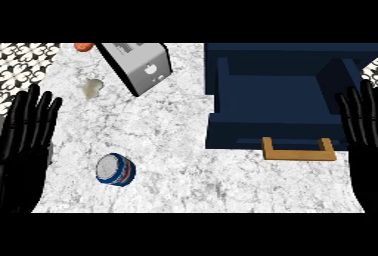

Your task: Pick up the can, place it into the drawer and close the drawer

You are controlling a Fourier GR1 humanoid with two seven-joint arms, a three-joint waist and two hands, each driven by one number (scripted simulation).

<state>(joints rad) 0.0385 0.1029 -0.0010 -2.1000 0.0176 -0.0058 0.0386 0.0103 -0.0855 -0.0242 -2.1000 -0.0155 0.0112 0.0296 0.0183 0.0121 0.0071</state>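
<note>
The left hand point(26, 145) is seen at 9 o'clock, at the view's left edge, fingers straight, slightly spread and pointed up, with nothing held. The right hand point(362, 125) is seen at 3 o'clock, at the right edge, fingers likewise straight and upright, with nothing held. Both are resting, apart from every object.

The can point(115, 170) is found on the marble counter point(184, 175) at about 7 o'clock, lying tilted so that its silver top faces the view; blue sides with a red band are shown. It is placed near the left hand but is not touched by it.

The drawer point(273, 100) is seen open toward 1 to 2 o'clock, dark blue, with its interior exposed. A tan handle point(298, 150) is fixed to its front at about 4 o'clock.

A silver toaster point(140, 65) is set at 11 o'clock, tilted in the view. A small pale object point(92, 87) lies at 10 o'clock, just left of the toaster, and an orange object point(84, 47) is partly seen at the top edge.
</note>
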